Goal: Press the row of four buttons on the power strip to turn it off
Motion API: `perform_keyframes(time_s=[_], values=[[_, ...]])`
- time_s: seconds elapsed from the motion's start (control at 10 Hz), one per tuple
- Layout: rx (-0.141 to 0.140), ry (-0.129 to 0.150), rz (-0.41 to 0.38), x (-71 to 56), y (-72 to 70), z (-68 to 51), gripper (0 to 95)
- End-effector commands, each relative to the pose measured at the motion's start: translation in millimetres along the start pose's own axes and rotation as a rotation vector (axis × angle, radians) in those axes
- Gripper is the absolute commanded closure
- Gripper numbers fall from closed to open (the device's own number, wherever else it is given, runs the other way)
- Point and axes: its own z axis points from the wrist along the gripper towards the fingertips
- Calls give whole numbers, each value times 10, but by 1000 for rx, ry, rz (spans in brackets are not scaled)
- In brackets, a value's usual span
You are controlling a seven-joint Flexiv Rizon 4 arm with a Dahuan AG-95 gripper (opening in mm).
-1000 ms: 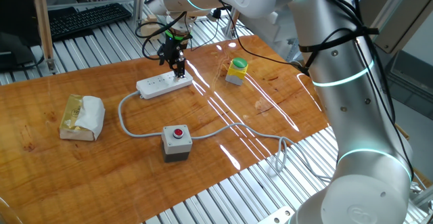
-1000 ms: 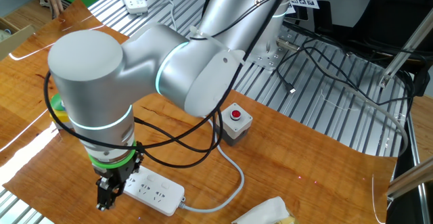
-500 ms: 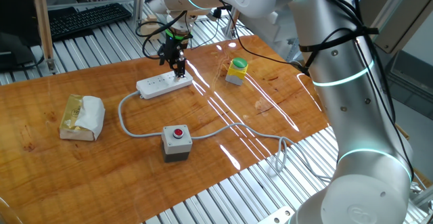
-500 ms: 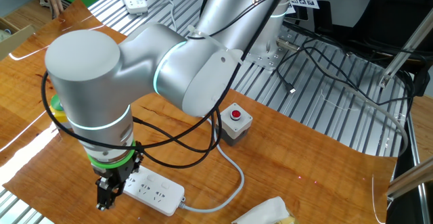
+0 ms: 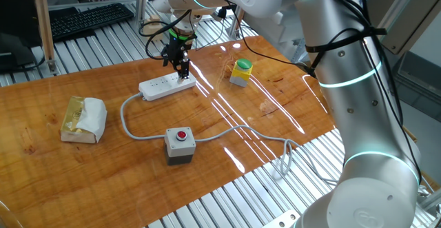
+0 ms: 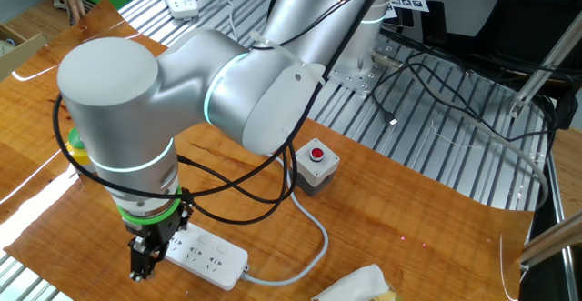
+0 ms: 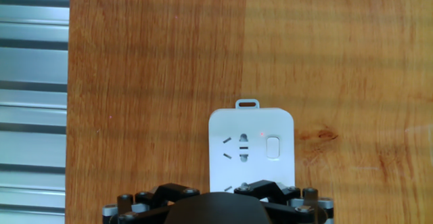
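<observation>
The hand (image 5: 184, 68) points straight down over the right end of the strip (image 5: 167, 85), which lies flat on the wooden table (image 5: 275, 104) toward its far side. Its fingers stand spread wide, grasping nothing. In the hand view one pale button (image 7: 273, 147) shows on the strip's end, beside a socket; the other buttons are hidden. A grey cable (image 5: 127, 121) leaves the strip's left end and curves nearer. The grey box (image 5: 180, 145) with a red button sits nearer, well apart, and a yellow-green block (image 5: 240, 71) lies to the right.
</observation>
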Motion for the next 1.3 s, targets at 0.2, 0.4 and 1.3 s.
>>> perform_keyframes(time_s=[0.2, 0.4, 1.3], values=[[2, -1, 0, 0, -5, -2, 0], [3, -2, 1, 4, -11, -3, 0], [-16, 18, -4, 56, -36, 54, 0]])
